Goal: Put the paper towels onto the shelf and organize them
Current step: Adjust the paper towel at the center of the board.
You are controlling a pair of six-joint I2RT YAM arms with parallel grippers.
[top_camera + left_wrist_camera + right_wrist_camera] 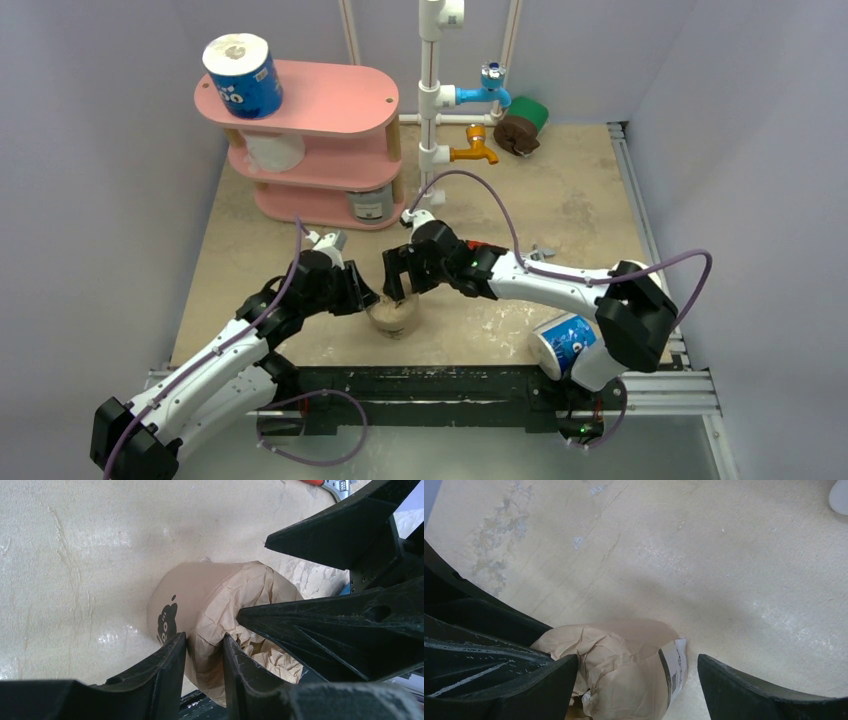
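Pale lilac walls close round a scuffed beige table [560, 200]. At its far left corner stands the pink shelf [330, 100]. A blue printed roll [243, 75] sits upright at the left end of the top board, a bare white roll [275, 150] on the middle board, and a grey roll [370, 203] on the bottom board towards its right end. A white pipe frame [430, 100] with a blue and an orange tap rises at the middle of the far edge. Just right of the taps, a green roll [530, 115] and a dark brown roll [515, 135] lie touching each other. A second blue roll [565, 343] lies on its side at the near edge towards the right, against the right arm.

Both arms meet over the brown-wrapped roll [395, 318] [200, 595] [624, 645], which rests on the table near the middle of the near edge. The left gripper [365, 300] [205, 642] is nearly closed, pinching the roll's wall at its crumpled end, one finger outside the wrapper and the other pressed into the folds. The right gripper [398, 285] [636, 662] stands wide apart, straddling the same roll without clamping it. One of its fingers lies against the crumpled paper, and the other stays clear on the far side.
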